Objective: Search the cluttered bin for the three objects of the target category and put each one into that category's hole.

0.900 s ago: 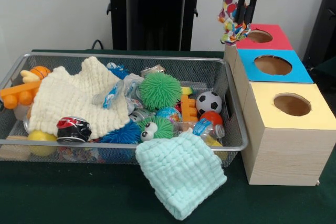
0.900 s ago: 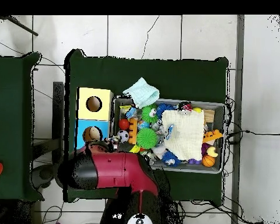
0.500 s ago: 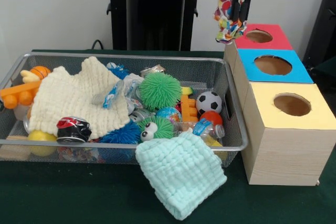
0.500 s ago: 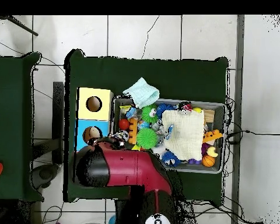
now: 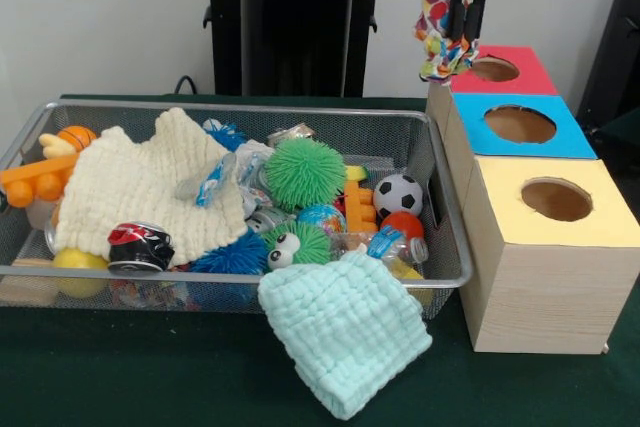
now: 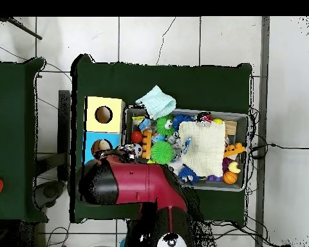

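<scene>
Multicoloured cloth (image 5: 438,39) hung pinched between my gripper's (image 5: 464,39) closed fingers, held in the air just beside the red box (image 5: 497,70), at its bin-side edge and above it. That box stood at the far end of a row, behind the blue box (image 5: 520,125) and the yellow box (image 5: 556,201). Beside the row, the bin (image 5: 220,274) was full of toys, a mint cloth (image 5: 343,331) draped over its near rim.

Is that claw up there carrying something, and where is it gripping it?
Yes. The claw holds a crumpled multicoloured wrapper or cloth, pinched near its lower right side, so most of it hangs to the left of the fingers, beside the red-topped box.
</scene>
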Controlling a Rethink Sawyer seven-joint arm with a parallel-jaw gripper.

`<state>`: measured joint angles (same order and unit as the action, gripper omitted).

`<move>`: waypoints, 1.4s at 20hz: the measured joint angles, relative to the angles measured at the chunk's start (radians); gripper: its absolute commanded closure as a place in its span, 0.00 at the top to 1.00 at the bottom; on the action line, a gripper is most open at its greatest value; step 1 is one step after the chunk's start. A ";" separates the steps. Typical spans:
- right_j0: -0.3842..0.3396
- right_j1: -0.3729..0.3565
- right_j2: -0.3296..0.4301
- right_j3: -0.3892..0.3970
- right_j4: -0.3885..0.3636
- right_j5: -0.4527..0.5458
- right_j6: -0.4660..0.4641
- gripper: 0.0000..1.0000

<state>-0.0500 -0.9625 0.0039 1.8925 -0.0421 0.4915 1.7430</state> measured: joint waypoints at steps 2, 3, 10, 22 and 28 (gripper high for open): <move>0.020 0.010 0.000 -0.014 -0.001 0.004 0.000 0.00; 0.025 0.012 0.000 -0.018 -0.001 0.007 0.000 0.00; 0.091 0.050 0.000 -0.087 -0.003 0.055 0.000 0.00; 0.181 0.158 0.001 -0.208 -0.005 0.060 0.000 0.00; 0.183 0.212 0.000 -0.258 -0.002 0.060 0.000 0.00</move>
<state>0.1334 -0.7505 0.0042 1.6348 -0.0443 0.5514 1.7430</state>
